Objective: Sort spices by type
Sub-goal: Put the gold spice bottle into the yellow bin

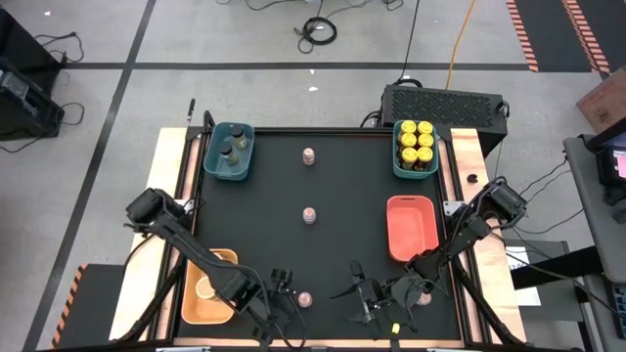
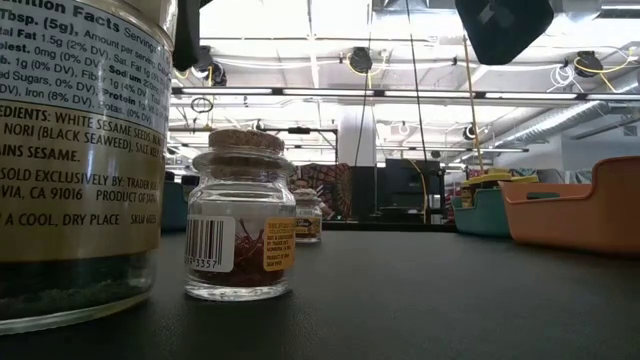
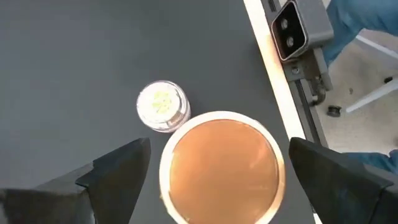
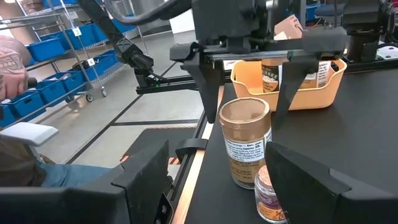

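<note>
Left wrist view | tan-lidded jar (image 3: 219, 167) between wide-open left jaws, untouched | whitish-lidded jar (image 3: 162, 106) beside

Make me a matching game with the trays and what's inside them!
Trays:
1. left teal tray
2. right teal tray
3. red tray
4. orange tray

Inside:
a. yellow-lidded jars
b. two tan-lidded jars
c. dark-lidded jars
d. nothing

Pairs: 1-c, 2-a, 3-d, 4-b
</note>
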### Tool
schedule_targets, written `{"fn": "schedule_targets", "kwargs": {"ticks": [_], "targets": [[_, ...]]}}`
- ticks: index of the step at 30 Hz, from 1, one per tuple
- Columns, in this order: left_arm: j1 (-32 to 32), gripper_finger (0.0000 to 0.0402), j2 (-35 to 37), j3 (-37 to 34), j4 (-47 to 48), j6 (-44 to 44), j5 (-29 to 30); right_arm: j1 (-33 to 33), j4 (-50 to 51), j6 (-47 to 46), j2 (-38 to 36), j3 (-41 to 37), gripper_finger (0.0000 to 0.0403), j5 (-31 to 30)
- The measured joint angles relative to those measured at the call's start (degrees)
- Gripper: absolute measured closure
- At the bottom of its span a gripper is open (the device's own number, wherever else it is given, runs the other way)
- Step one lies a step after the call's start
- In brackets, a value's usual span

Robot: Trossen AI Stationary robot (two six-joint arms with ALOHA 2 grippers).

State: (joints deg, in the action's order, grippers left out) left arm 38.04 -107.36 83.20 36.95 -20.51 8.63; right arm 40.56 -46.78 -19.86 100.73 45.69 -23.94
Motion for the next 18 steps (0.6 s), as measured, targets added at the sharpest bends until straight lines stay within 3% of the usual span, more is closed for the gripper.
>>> {"fn": "schedule_targets", "kwargs": {"ticks": [14, 18], "targets": [[0.33, 0.0018, -1.78, 0.09, -0.58, -0.15, -0.54, 0.0, -0.03, 0.0, 0.0, -0.02, 0.0142, -0.02], [0.35, 0.0036, -1.78, 0.15, -0.55, -0.13, -0.79, 0.0, -0.03, 0.0, 0.0, -0.02, 0.0142, -0.02]]}}
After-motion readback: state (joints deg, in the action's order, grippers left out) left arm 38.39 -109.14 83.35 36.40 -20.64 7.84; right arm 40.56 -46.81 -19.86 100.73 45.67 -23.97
